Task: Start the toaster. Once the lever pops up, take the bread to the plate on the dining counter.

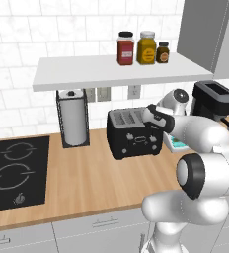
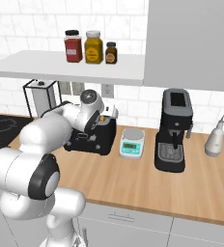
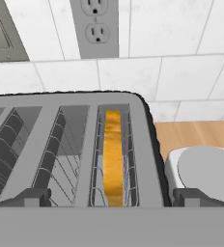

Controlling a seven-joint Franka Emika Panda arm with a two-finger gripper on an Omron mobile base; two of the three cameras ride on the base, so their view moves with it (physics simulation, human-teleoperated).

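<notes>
1. We see the toaster (image 1: 133, 132) standing on the wood counter (image 1: 87, 183), against the tiled wall, roughly at the centre of the left base view
2. In the hand view the bread (image 3: 113, 157) stands on edge, sunk into the toaster's right-hand slot, at about 6 o'clock of that picture; the slots toward 9 o'clock hold only wire racks
3. The gripper (image 3: 111, 197) hangs just above the toaster top, its fingers spread wide and grasping nothing; one dark fingertip (image 3: 32, 197) sits left of the bread slot and the other right of it
4. In the left base view the arm's hand covers the toaster's right top edge
5. A kitchen scale (image 2: 132, 143) lies just at 3 o'clock of the toaster in the right base view, with the coffee machine (image 2: 174, 129) further on at 3 o'clock
6. A paper towel roll (image 1: 73, 117) stands at 9 o'clock of the toaster in the left base view, and the stovetop (image 1: 15, 170) lies further toward 8 o'clock
7. Three jars (image 1: 142, 48) sit on the shelf at 12 o'clock; we can make out coloured labels but no readable writing on them, nor on the toaster's front panel
8. A wall socket (image 3: 94, 26) shows at 12 o'clock of the hand view
</notes>
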